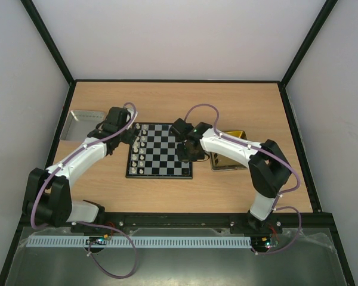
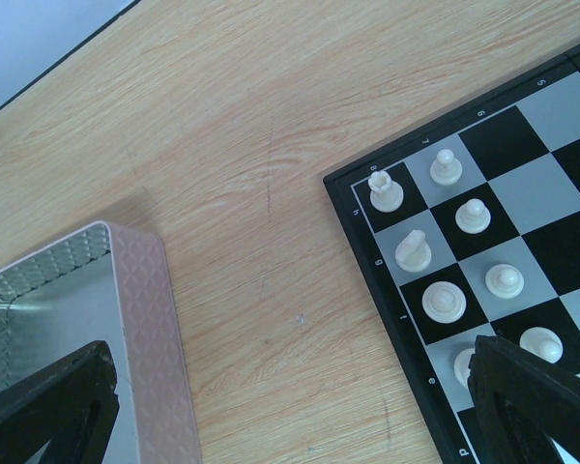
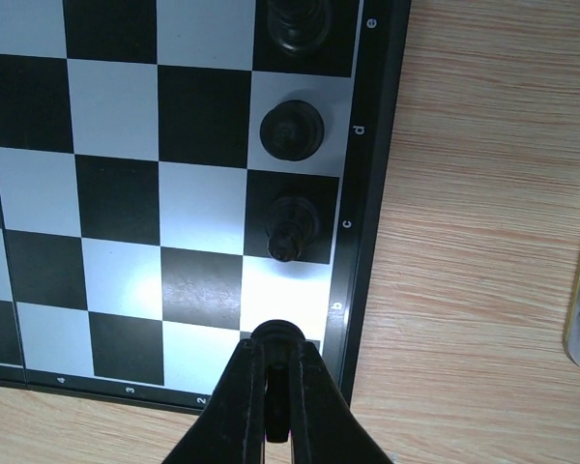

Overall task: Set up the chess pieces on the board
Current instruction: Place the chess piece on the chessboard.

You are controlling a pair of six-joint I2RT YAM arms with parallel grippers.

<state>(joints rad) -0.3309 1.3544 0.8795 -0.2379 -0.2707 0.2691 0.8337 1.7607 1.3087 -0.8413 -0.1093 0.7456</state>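
Board [image 1: 160, 150] lies mid-worktop [image 1: 238, 101], between both arms. We count two rows of white pieces [image 2: 413, 251] along its left edge. Three black pieces [image 3: 292, 129] stand on right-edge squares by letters c, d, e.

Right end effector [image 3: 277, 362]: fingers pinched almost together on one black piece [image 3: 276, 335], over edge square by letter b. We cannot tell whether it touches board.

Left end effector [image 2: 290, 353]: fingers spread wide, nothing held, above board's left edge and bare worktop beside silver tray [image 2: 140, 319].

Yellow tray [image 1: 230, 158] sits just right of board.

White pieces [image 2: 445, 302] and black pieces [image 3: 292, 129] line opposite board [image 1: 162, 151] edges.
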